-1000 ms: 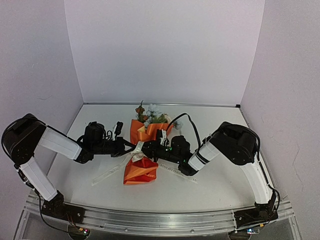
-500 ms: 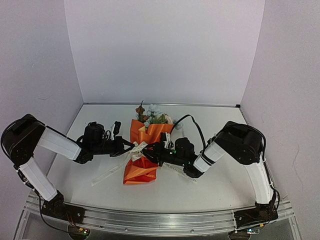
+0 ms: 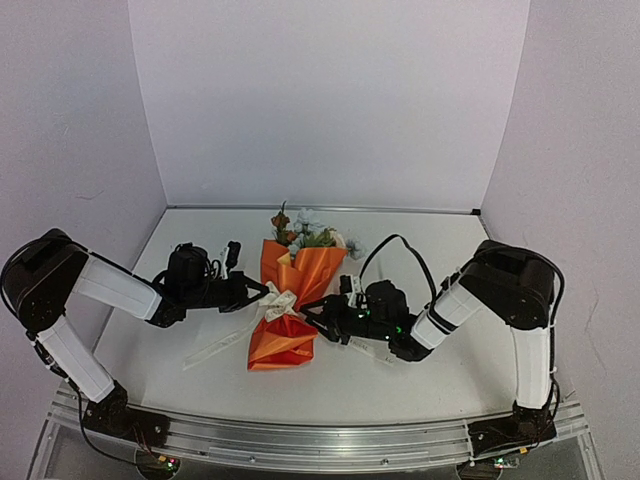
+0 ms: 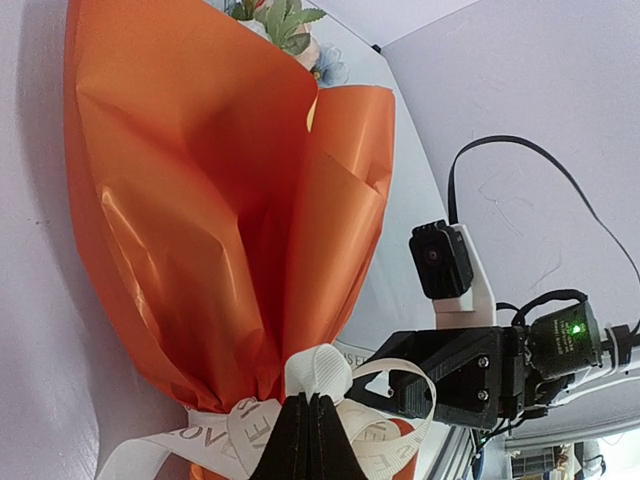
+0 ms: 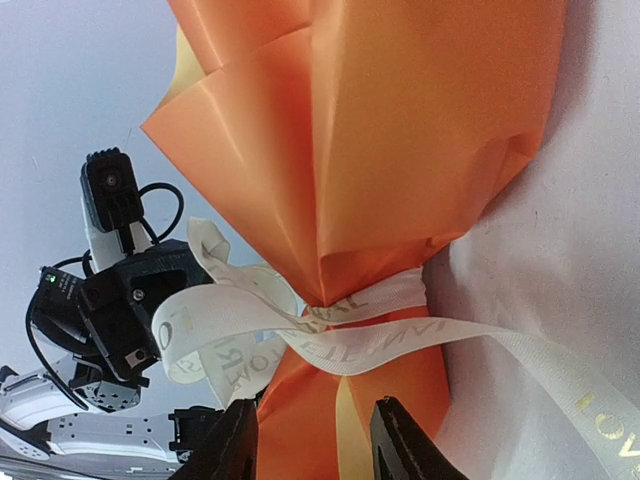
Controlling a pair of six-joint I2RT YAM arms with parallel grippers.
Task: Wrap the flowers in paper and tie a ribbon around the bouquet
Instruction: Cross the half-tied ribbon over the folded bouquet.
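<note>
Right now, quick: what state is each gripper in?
Left gripper: closed on the ribbon.
Right gripper: open, holding nothing.

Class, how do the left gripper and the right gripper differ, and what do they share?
The left gripper is shut, pinching the ribbon; the right gripper is open, holding nothing. The left lies left of the bouquet, the right on its right. Both point at its tied neck.

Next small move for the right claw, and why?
Probably close the right claw on the loose ribbon tail beside it: it stands open and empty, the left claw pinches the ribbon near the knot, and the loops at the bouquet waist look slack.
</note>
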